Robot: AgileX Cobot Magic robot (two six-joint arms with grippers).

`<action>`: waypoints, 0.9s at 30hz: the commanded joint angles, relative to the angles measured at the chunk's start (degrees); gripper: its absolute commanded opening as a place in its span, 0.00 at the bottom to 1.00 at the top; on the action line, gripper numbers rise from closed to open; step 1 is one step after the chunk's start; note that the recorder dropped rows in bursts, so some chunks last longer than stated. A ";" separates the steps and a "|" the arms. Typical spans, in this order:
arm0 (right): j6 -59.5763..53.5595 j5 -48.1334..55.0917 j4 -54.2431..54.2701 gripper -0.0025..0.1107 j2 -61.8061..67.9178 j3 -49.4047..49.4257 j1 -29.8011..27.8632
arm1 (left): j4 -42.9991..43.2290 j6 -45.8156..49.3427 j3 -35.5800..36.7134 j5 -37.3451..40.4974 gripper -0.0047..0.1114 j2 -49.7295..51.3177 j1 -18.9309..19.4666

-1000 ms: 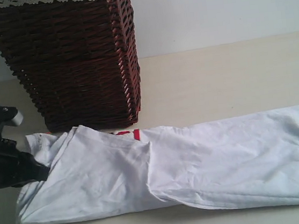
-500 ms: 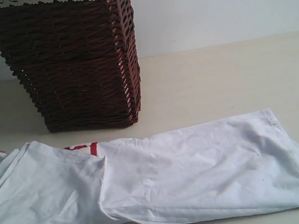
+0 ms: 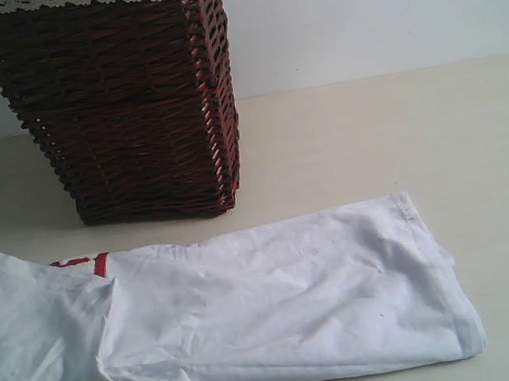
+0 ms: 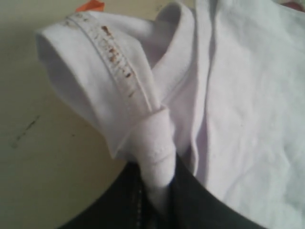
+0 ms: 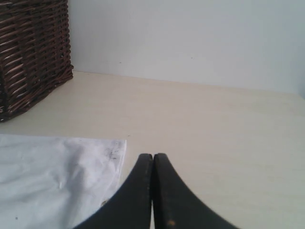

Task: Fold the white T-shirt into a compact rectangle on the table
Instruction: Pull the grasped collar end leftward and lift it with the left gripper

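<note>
See the white T-shirt (image 3: 277,307) laid as a long, lengthwise-folded band on the desk (image 3: 395,128), just in front of the wicker basket (image 3: 116,105), with one end out of the exterior view. Note the left fingers (image 4: 200,210) clamped on a bunched hem (image 4: 155,148) at that end. Note the right fingers (image 5: 138,191) pressed together, empty, held well above the desk. Probably a straightening drag: pull low and level, without twisting the hem, to hold the fold flat; steer clear of the basket; stop with all cloth on the desk
</note>
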 commanded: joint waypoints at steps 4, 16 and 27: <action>0.05 -0.34 -0.12 0.02 -0.20 0.28 -0.03 | -0.03 0.67 0.16 2.02 0.04 -0.45 4.95; 0.05 -0.34 -0.12 0.02 -0.20 0.28 -0.03 | -15.47 11.27 0.04 4.28 0.04 -8.49 4.46; 0.05 -0.34 -0.12 0.02 -0.20 0.28 -0.03 | -14.26 4.37 -1.33 8.23 0.04 -16.09 -8.59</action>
